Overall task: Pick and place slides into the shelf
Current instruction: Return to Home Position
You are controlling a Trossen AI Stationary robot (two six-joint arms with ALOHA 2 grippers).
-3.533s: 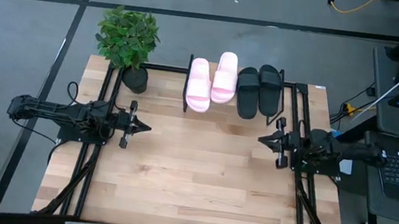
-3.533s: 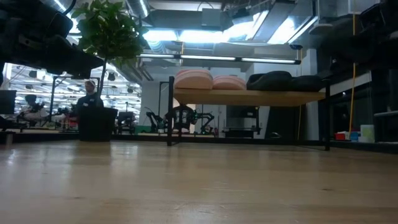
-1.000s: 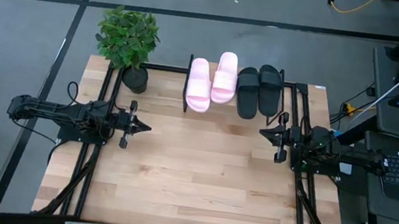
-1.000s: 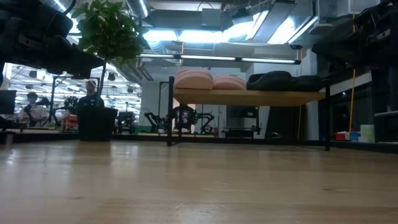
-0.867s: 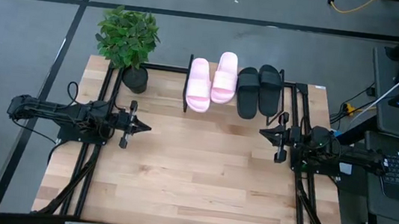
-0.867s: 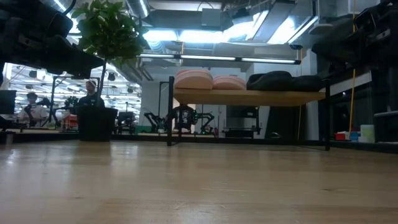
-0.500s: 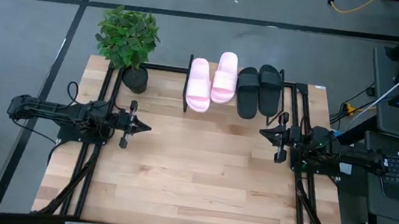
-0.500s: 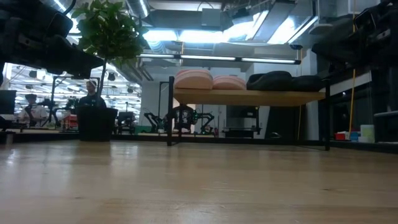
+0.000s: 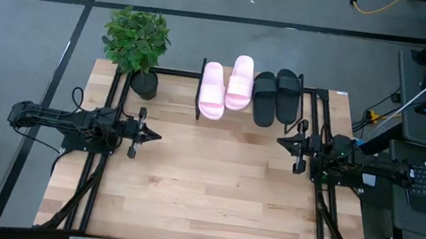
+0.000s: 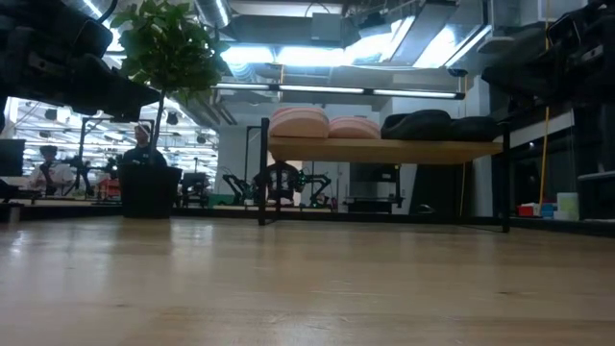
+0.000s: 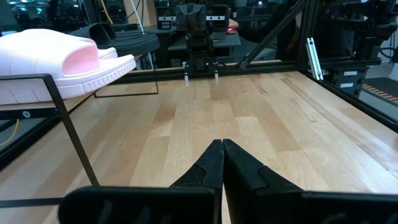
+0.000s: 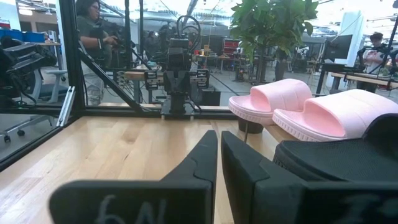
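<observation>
Two light pink slides (image 9: 225,87) and two black slides (image 9: 274,97) lie side by side, soles down, on the shelf (image 10: 384,151) at the table's far edge. The shelf's plank stands on thin black legs. My left gripper (image 9: 155,136) hovers at the table's left side, shut and pointing toward the middle. My right gripper (image 9: 279,142) hovers at the right side, just near of the black slides, also shut and with nothing between its fingers. The left wrist view shows a pink slide (image 11: 59,59) overhanging the shelf's edge. The right wrist view shows both pink slides (image 12: 311,106) and a black slide (image 12: 339,158).
A potted plant (image 9: 136,43) stands at the table's far left corner beside the shelf. Black frame rails (image 9: 98,179) run along the left and right sides. The bare wooden tabletop (image 9: 205,191) spreads between the arms. People (image 10: 142,144) are in the room beyond.
</observation>
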